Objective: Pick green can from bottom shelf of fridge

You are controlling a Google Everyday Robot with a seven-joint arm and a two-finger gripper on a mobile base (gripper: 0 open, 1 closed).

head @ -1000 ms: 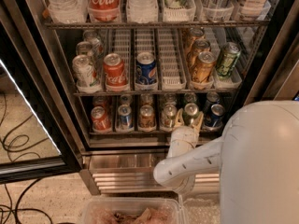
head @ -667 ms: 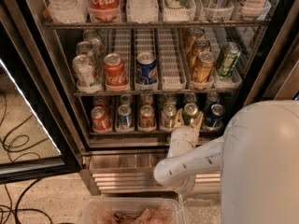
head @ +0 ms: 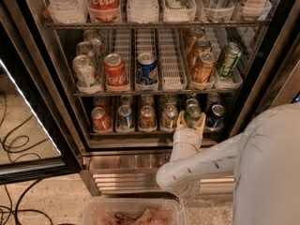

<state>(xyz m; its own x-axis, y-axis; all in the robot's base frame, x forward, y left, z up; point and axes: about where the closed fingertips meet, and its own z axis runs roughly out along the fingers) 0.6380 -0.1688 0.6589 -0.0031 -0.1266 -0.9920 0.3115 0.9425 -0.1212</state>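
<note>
Two fingers (head: pixel 181 122) of the gripper (head: pixel 191 118) are closed on the green can (head: pixel 192 109) (bottom shelf (head: pixel 140 133)).

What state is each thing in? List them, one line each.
fridge: door open.
green can: upright, in its lane on the bottom shelf.
end effector: reaching into the bottom shelf, at the green can.
red cola can: upright, front of the middle shelf.
blue can: upright beside it.
</note>
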